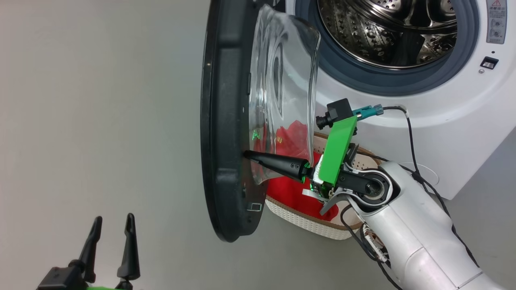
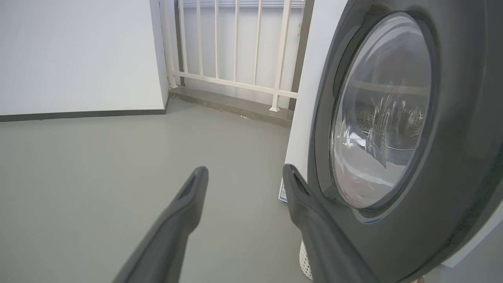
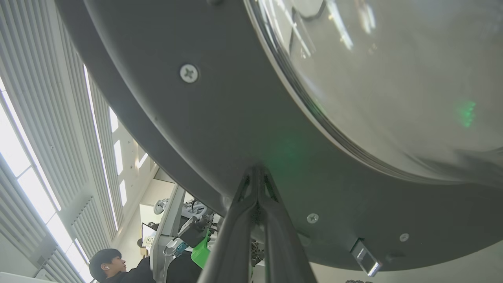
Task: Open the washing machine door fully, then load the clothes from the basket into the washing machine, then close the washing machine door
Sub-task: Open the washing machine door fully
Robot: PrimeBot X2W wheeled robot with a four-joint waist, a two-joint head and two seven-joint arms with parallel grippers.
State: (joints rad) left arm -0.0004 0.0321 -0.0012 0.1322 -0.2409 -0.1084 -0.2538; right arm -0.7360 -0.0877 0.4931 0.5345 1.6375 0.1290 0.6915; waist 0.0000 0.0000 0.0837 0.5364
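Standing edge-on down the centre of the head view, the washing machine door (image 1: 219, 121) is hanging open at about a right angle to the washing machine (image 1: 423, 117), its glass bowl (image 1: 282, 80) bulging toward the right of the frame. The right pincer (image 1: 248, 154) is pressing closed, gripping nothing, its joined tips touching the door's inner rim just below the bowl. I am judging this to be a push meant to take the door to its full swing, so the first step is looking nearly but not quite done. Loading is not yet begun: the steel drum (image 1: 387, 36), at the upper right, is showing no fabric, though its dark lower part is making that hard to tell for certain. The clothes (image 1: 286, 193) are lying red in the basket (image 1: 300, 220), which is sitting on the floor to the right of the door's lower edge, partly hidden behind the right arm. Closing the door is also waiting. At the lower left, the left pincer (image 1: 114, 219) is hovering spread wide and empty, well apart from the door.
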